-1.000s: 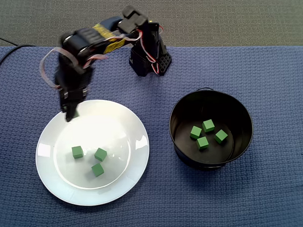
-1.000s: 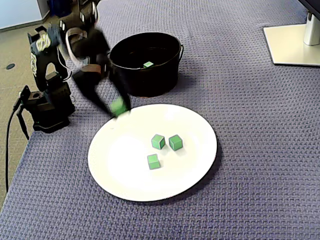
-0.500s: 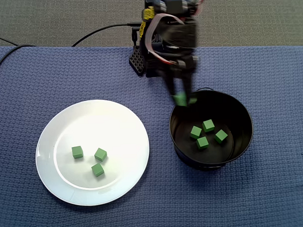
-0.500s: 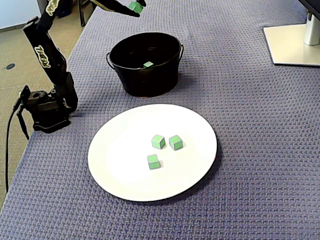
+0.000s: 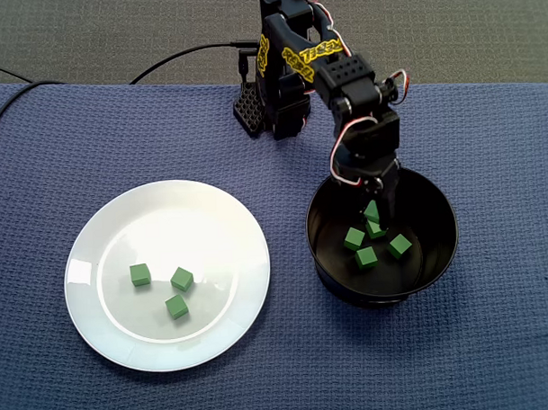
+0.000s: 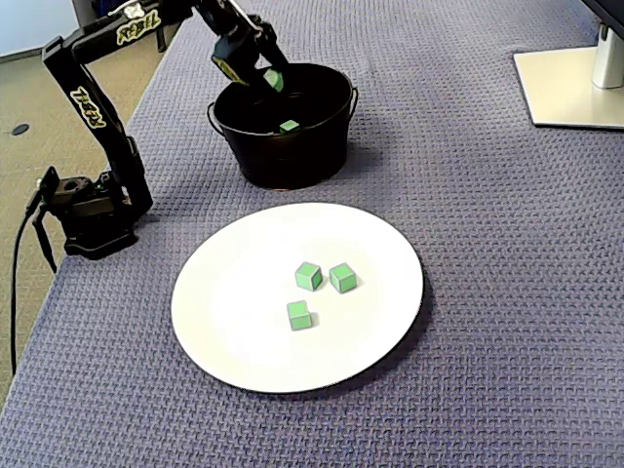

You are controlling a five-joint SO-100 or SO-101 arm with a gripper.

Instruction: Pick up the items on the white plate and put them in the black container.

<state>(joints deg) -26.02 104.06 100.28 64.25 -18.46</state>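
- Gripper?
- Gripper pinched shut on one green cube. Tips down over the mouth of the black pail, at rim level or just below.
- And the rest of the load?
- Three loose cubes left on the white plate, bunched near its middle, close together yet apart from one another. Several settled cubes already lying on the pail floor, under the gripper.
- Handling?
- Probably light, stiff little blocks; foam or wood, hard to say which. Flat faces, crisp edges, nothing fragile by the look. Likely to bounce or tumble a little if let go from a height, but walled in by the pail, so no real worry.
- Hold for the next one?
- Across two opposite flat faces, centred, never corner to corner. Best to begin with the leftmost cube as a fixed view from above shows it, standing freest of its neighbours. Glossy plate underneath, so expect sliding if nudged off-centre before the pinch.
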